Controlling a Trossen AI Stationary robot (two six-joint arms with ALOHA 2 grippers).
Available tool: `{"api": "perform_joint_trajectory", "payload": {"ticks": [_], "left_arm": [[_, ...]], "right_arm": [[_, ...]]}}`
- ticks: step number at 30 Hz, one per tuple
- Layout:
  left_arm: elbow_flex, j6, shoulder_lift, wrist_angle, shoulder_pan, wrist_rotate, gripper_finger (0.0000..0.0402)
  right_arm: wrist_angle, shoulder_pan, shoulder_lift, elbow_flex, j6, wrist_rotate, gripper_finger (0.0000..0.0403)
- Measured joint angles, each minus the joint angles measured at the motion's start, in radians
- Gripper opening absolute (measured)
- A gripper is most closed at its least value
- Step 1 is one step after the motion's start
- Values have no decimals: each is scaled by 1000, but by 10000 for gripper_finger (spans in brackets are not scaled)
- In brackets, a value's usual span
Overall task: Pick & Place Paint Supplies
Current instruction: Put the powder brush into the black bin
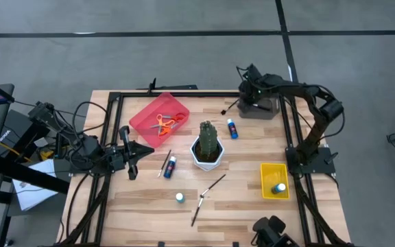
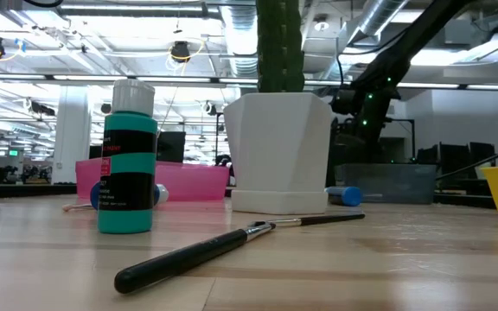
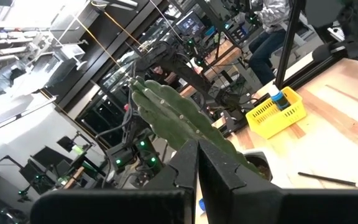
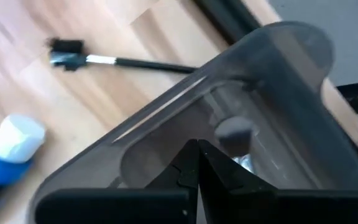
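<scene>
Paintbrush (image 4: 129, 62) beside grey bin (image 4: 241, 124), right hand (image 4: 197, 163) pressed together above, seemingly empty, left hand (image 3: 197, 171) together too.

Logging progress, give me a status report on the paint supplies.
Left claw shut, empty, near table's left edge. Right claw shut over grey bin, far right. Scissors in red tray, one bottle in yellow basket. Cactus stands mid-table among loose brushes, bottles.

**Even overhead light, soft close-ups**

Ceiling lamps (image 2: 180, 50) light the room brightly and evenly. On the table (image 1: 238, 199), shadows are faint and short. The brush (image 2: 223, 246) near the low camera is soft at its handle end. The right wrist picture is blurred, its blue bottle (image 4: 5, 152) smeared.
</scene>
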Motion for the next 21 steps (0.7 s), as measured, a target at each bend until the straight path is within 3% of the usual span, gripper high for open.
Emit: {"api": "perform_joint_trajectory", "payload": {"ticks": [5, 21], "left_arm": [[0, -1, 0, 0, 0, 0, 7], [0, -12, 0, 0, 0, 0, 7]], "right_arm": [[-22, 32, -34, -28, 10, -43, 0], [-114, 58, -72, -51, 9, -47, 0]]}}
